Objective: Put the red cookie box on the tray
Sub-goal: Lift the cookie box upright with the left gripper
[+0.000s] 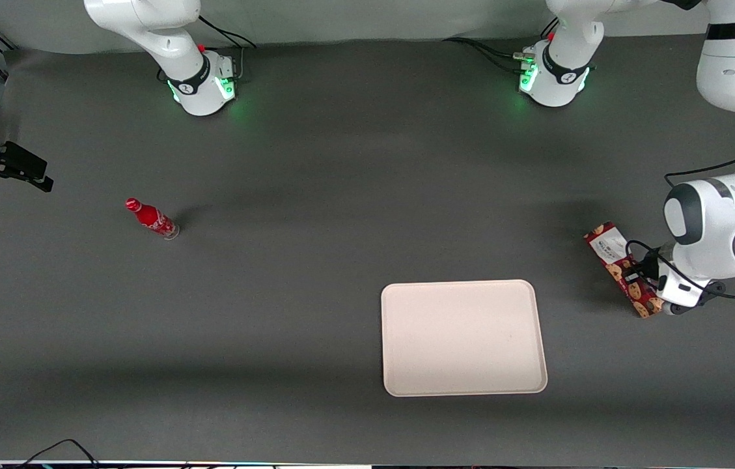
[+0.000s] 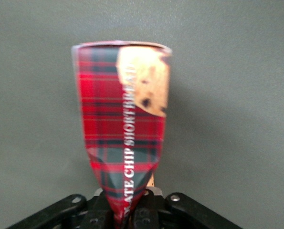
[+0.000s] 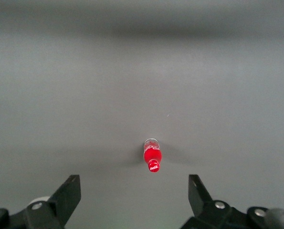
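The red cookie box (image 1: 616,259) is at the working arm's end of the table, farther from the front camera than the tray and off to its side. It is long and dark red, with cookie prints and a white label at its end away from the gripper. My left gripper (image 1: 652,291) is shut on the box's other end. In the left wrist view the tartan box (image 2: 125,124) runs out from between the jaws of the gripper (image 2: 127,202), pinched narrow where they hold it. I cannot tell whether it touches the table. The cream-beige tray (image 1: 465,337) lies flat with nothing on it.
A small red bottle (image 1: 152,218) stands toward the parked arm's end of the table; it also shows in the right wrist view (image 3: 152,158). The two arm bases (image 1: 204,81) stand at the table's back edge. The dark grey tabletop (image 1: 315,247) lies between bottle and tray.
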### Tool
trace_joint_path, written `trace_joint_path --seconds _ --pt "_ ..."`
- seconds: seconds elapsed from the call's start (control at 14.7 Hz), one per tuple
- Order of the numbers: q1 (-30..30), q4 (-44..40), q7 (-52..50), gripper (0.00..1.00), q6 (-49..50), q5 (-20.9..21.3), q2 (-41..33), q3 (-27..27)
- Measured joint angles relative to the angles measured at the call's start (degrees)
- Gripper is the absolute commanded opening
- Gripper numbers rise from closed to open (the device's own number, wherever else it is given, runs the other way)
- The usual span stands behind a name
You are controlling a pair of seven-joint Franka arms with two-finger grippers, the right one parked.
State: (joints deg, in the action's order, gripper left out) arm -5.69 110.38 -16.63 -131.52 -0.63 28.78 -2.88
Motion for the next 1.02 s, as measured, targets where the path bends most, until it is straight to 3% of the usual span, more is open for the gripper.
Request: trace_joint_path --seconds 0.2,0.55,1.02 --pt "0.00 -4.39 -0.07 0.00 7.04 -0.12 -1.64 0.05" --pt "0.20 -27.08 -3.57 0.00 32.25 -0.12 -4.80 3.03" --pt "1.02 -37.79 -8.11 0.00 36.36 -0.09 -2.28 15.14"
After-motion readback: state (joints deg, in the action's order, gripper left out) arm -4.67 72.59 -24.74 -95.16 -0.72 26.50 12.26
